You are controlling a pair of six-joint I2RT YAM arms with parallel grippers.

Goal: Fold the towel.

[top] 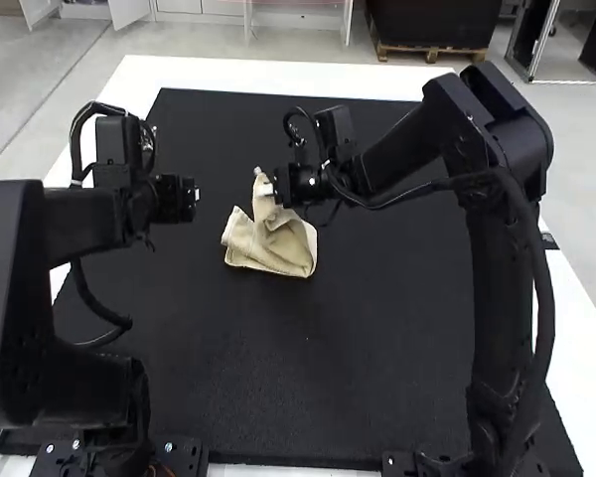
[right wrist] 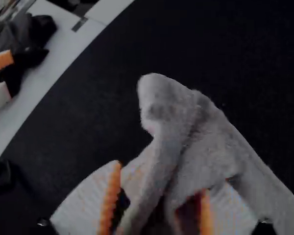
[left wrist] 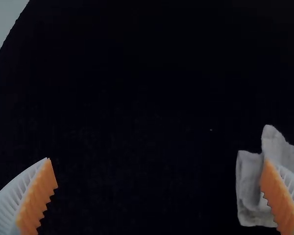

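Note:
In the high view, the beige towel point(top: 270, 243) lies bunched near the middle of the black mat, its far part drawn up into a peak. The right gripper point(top: 266, 189) is at that peak. The left gripper point(top: 193, 198) stands apart, to the left of the cloth. Seen from its own wrist, the left gripper point(left wrist: 158, 161) is wide open, with a folded edge of the towel point(left wrist: 250, 188) beyond one finger. In the right wrist view, the right gripper point(right wrist: 161, 181) is opening around a bunched ridge of the towel point(right wrist: 210, 147).
A black mat point(top: 308, 368) covers most of the white table point(top: 248, 75). The left gripper's fingers point(right wrist: 1, 60) show far off in the right wrist view. The right arm reaches over the mat from the right.

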